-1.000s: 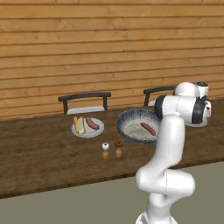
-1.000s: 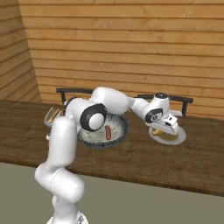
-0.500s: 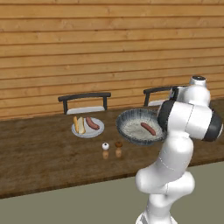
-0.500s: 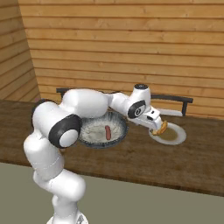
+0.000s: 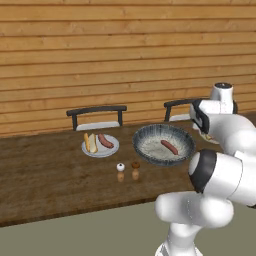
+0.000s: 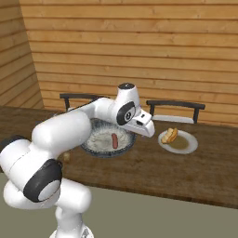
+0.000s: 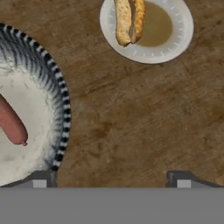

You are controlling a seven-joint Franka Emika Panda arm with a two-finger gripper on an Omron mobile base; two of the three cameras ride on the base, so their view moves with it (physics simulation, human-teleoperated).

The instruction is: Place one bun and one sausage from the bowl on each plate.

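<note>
The wide dark-rimmed bowl (image 6: 93,149) (image 5: 186,137) (image 7: 61,100) holds one sausage (image 6: 114,141) (image 5: 169,147) (image 7: 11,122). To its right, a small pale plate (image 6: 186,145) (image 7: 170,39) carries a bun (image 6: 170,135) (image 7: 129,15). On the bowl's other side, a second plate (image 5: 112,148) has a bun (image 5: 90,142) and a sausage (image 5: 105,140) on it. My gripper (image 6: 149,131) (image 7: 111,181) hangs open and empty above the bare wood between the bowl and the right plate, its fingertips (image 7: 43,179) wide apart.
Two small shakers (image 5: 120,172) (image 5: 135,171) stand in front of the bowl, near the table's front edge. Two dark chairs (image 5: 96,116) (image 6: 175,110) sit behind the table against the wooden wall.
My gripper has pulled back from over the right plate toward the bowl, with its jaws wide apart. The bun stays on that plate.
</note>
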